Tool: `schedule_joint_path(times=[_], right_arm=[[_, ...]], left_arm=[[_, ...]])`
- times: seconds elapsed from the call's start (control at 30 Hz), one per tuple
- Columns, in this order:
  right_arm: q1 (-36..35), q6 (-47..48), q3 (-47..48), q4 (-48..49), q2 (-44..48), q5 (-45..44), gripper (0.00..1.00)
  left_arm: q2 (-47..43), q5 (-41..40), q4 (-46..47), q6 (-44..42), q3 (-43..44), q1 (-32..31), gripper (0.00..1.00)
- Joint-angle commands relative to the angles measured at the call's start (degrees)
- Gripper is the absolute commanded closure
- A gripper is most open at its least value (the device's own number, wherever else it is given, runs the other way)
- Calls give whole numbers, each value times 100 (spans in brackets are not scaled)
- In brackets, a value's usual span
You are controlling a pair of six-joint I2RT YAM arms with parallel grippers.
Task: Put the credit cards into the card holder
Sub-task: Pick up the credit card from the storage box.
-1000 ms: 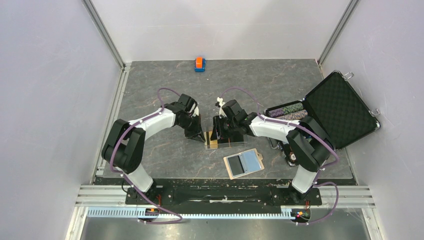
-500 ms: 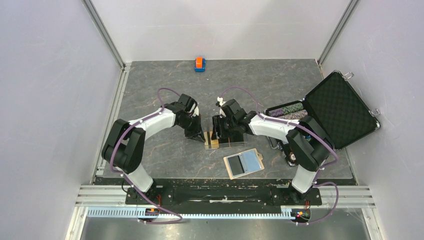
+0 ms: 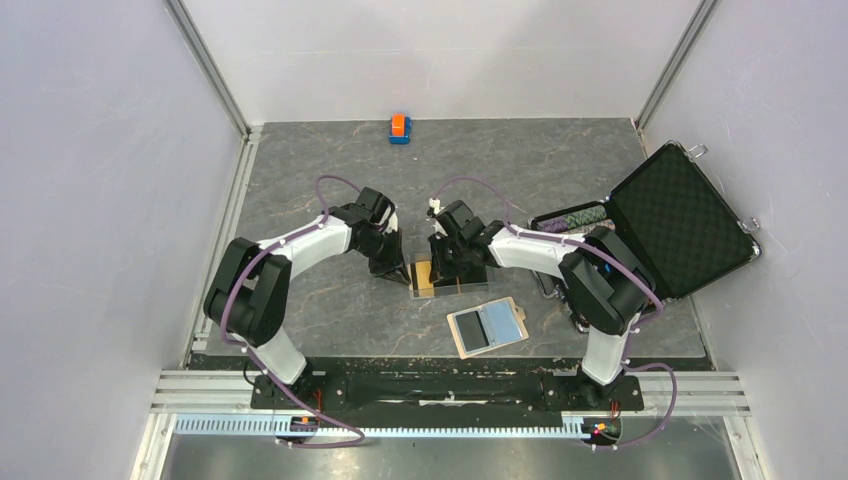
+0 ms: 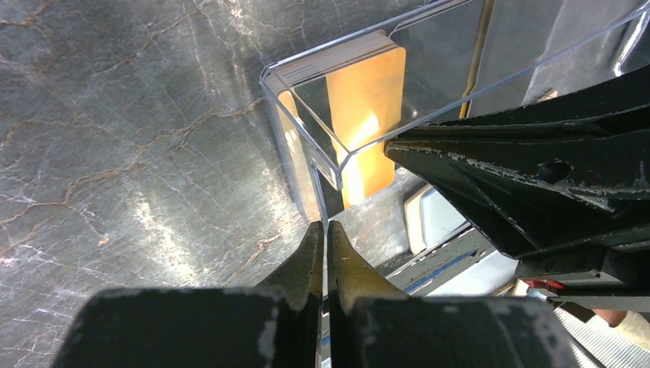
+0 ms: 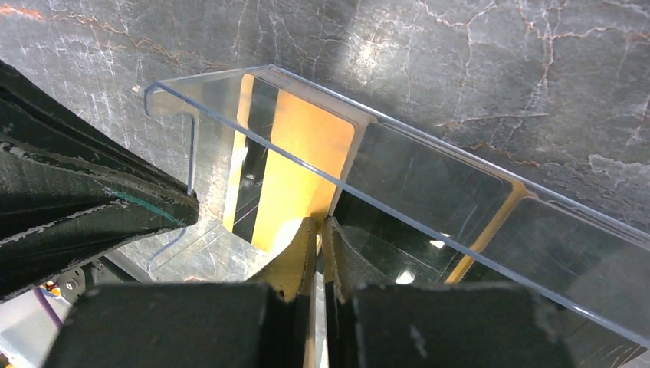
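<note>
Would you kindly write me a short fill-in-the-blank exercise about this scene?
The gold card sits inside a ___ plastic box.
The black case lies with its lid ___.
The left gripper and right gripper are both ___.
Missing words: clear; open; shut.

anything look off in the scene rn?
Nothing spilled or broken. The tan card holder lies skewed, and the black case at right sits open. The left gripper has its jaws pinched on the clear box wall.
</note>
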State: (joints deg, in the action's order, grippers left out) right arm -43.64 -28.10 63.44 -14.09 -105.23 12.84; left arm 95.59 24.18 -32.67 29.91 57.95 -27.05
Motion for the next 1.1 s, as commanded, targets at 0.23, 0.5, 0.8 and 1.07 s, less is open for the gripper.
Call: schedule_joint_path(times=[0.23, 0.5, 0.8, 1.07], right_arm=[[-190, 207, 545, -391, 117, -43, 97], [-240, 311, 709, -567, 106, 40, 77], [-251, 117, 810, -298, 159, 309, 86], [-233, -227, 398, 389, 281, 604, 100]], left_arm=[[198, -194, -91, -357, -41, -46, 97], [199, -204, -87, -359, -45, -46, 97], [224, -185, -90, -373, -56, -46, 97], [216, -170, -91, -376, -48, -47, 97]])
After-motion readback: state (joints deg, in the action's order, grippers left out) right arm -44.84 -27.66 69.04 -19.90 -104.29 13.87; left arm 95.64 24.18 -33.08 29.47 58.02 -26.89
